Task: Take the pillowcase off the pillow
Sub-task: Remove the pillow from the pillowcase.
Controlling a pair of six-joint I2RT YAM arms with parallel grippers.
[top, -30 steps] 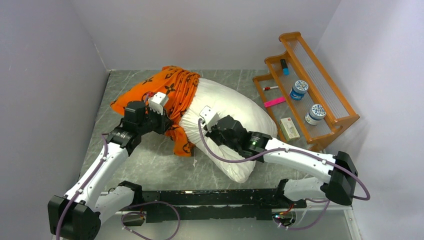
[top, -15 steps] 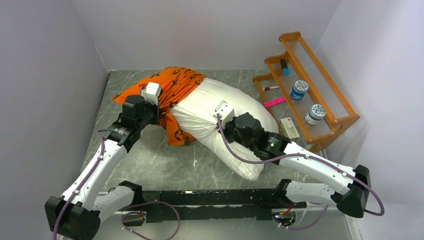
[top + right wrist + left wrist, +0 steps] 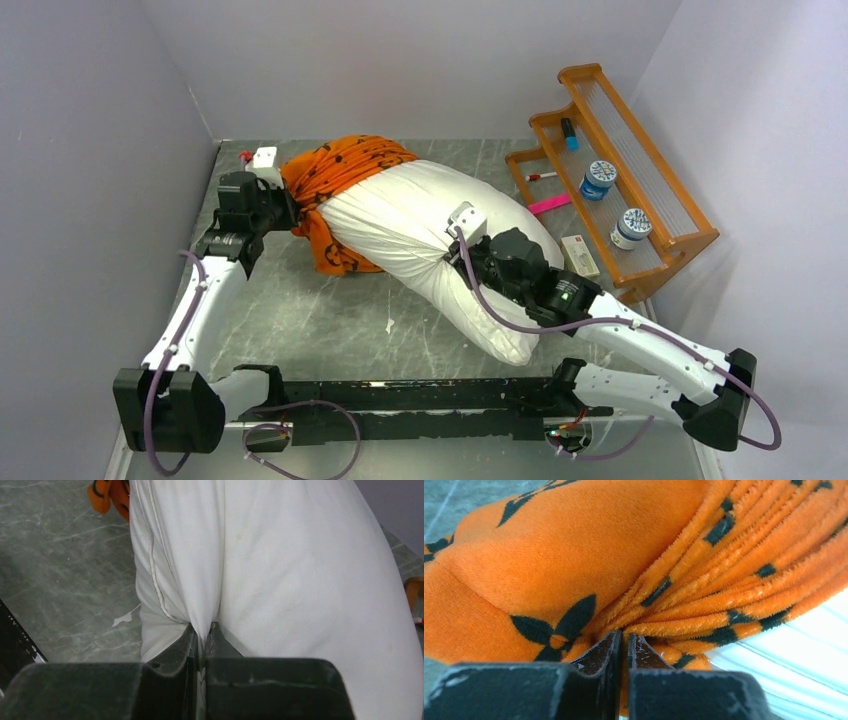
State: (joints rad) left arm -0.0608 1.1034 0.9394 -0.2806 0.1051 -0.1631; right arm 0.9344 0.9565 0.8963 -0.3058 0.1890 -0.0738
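Orange pillowcase (image 3: pixel 338 172) bunches over the pillow's (image 3: pixel 400 222) far left end. Left gripper (image 3: pixel 623 640) is clamped on its folds; right gripper (image 3: pixel 201 631) pinches the pillow's white fabric mid-body.

Pillowcase (image 3: pixel 549 565): plush cloth, fuzzy short pile.
Pillow (image 3: pixel 300 580): smooth matt woven cloth, corded seam.
Surface (image 3: pixel 300 320): marble-look, faint sheen.
Rack (image 3: pixel 583 74): varnished wood, glossy.
Left pincer (image 3: pixel 624 636): dark glossy fingers.

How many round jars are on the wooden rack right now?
2: one jar farther back on the wooden rack, the other jar nearer the front. None looks hidden.
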